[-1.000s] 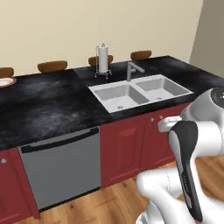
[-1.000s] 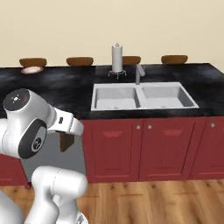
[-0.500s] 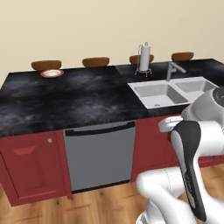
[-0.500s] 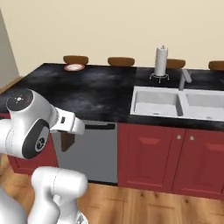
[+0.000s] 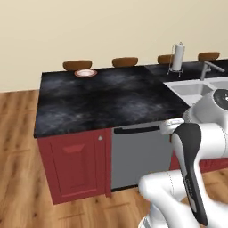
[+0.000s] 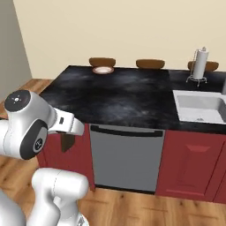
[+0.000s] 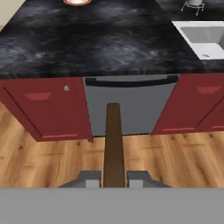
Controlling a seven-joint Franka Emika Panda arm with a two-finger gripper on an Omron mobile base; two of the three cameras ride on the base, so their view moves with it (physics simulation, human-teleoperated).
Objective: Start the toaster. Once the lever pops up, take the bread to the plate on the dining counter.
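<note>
My gripper is shut on the bread, a dark brown slice seen edge-on that sticks out between the two finger tips. In the right base view the bread hangs below the hand, in front of the red cabinets and lower than the counter top. The plate, white with a reddish-orange rim, lies at the far edge of the dining counter, well beyond the gripper. The toaster and its lever are out of view.
A grey dishwasher front sits under the counter straight ahead, with red cabinet doors beside it. A sink and a paper towel holder lie to the right. Wooden stools stand behind the counter.
The whole picture has shifted: the base has driven left along the counter, so the sink has slid right and the plate has come toward the middle. The gripper stays shut on the bread.
</note>
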